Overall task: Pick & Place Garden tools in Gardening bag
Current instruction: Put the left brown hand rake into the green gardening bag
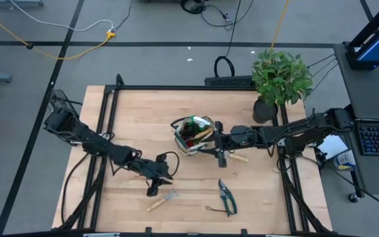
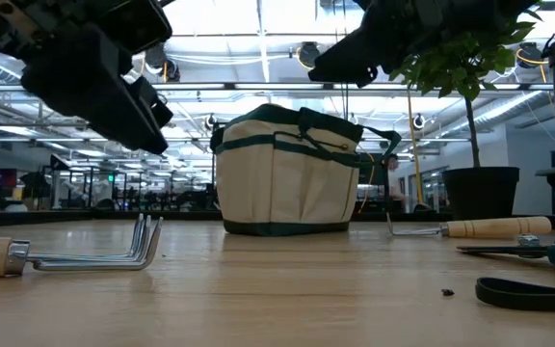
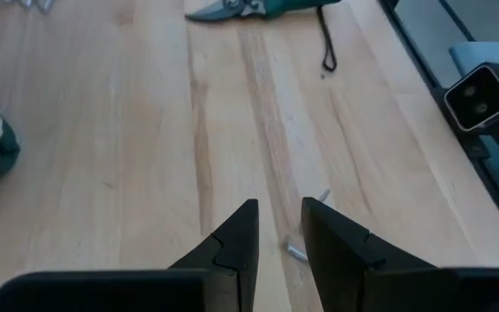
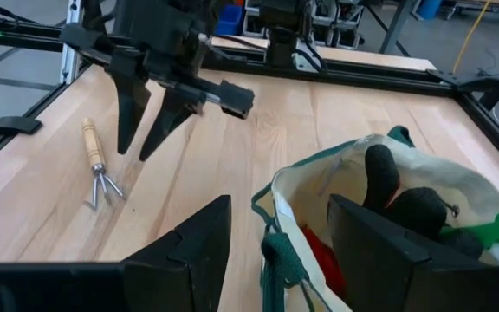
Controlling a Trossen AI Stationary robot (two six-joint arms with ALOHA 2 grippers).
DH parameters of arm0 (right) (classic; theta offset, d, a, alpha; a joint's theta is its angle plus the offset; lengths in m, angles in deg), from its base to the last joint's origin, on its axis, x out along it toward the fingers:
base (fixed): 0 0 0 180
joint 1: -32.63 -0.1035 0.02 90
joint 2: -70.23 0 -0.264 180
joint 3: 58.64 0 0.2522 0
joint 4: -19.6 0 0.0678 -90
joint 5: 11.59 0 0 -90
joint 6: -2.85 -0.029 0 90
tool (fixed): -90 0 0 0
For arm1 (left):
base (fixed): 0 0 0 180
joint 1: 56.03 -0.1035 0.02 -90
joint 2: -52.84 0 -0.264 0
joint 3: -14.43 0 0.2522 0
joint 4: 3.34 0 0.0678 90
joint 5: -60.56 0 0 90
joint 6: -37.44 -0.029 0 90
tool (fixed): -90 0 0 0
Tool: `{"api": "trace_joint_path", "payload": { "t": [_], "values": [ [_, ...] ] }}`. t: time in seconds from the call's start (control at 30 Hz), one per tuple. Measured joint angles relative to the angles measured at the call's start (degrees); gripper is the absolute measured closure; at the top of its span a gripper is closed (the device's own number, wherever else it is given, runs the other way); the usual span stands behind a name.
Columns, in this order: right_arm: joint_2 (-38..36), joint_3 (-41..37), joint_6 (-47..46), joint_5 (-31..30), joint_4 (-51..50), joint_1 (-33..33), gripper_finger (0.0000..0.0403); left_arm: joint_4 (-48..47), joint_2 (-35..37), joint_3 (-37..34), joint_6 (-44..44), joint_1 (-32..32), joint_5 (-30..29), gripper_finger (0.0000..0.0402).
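The tan gardening bag [image 1: 193,135] with green trim stands upright mid-table; red-black gloves [image 4: 397,195] and other tools lie in it. My right gripper [image 4: 275,234] is open and empty, its fingers astride the bag's near rim and handle loop [image 4: 271,247]. My left gripper [image 1: 153,187] is open and empty, pointing down above a wooden-handled rake [image 1: 162,199] that lies flat on the table; the rake's tines [image 3: 297,251] show between its fingers. Pruning shears [image 1: 227,196] lie near the front edge. A wooden-handled fork [image 1: 239,157] lies under the right arm.
A potted green plant [image 1: 278,79] in a black pot stands at the table's far right corner. Black frame rails [image 1: 110,112] run along the table's edges. Bare wood lies between the rake and the bag.
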Motion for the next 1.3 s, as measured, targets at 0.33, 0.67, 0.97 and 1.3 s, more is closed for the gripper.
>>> {"api": "trace_joint_path", "payload": {
  "t": [0.33, 0.67, 0.97, 1.3],
  "values": [
    [0.0, 0.0, 0.0, 0.0, 2.9, 0.0, 0.0220, 3.9, -2.2, 0.0, -4.2, 0.1, 5.7, 0.0309],
    [0.0, 0.0, 0.0, 0.0, 2.4, 0.0, 0.0220, 13.1, -11.5, 0.1, -6.2, -0.7, 8.5, 0.0309],
    [0.0, -0.1, 0.0, 0.0, 2.4, 0.0, 0.0220, 11.6, -11.9, 0.2, -6.8, -1.8, 10.1, 0.0309],
    [0.0, -0.1, 0.0, 0.0, 2.4, 0.0, 0.0220, 9.4, -13.5, 0.2, -6.5, -1.8, 10.1, 0.0309]
  ]
}}
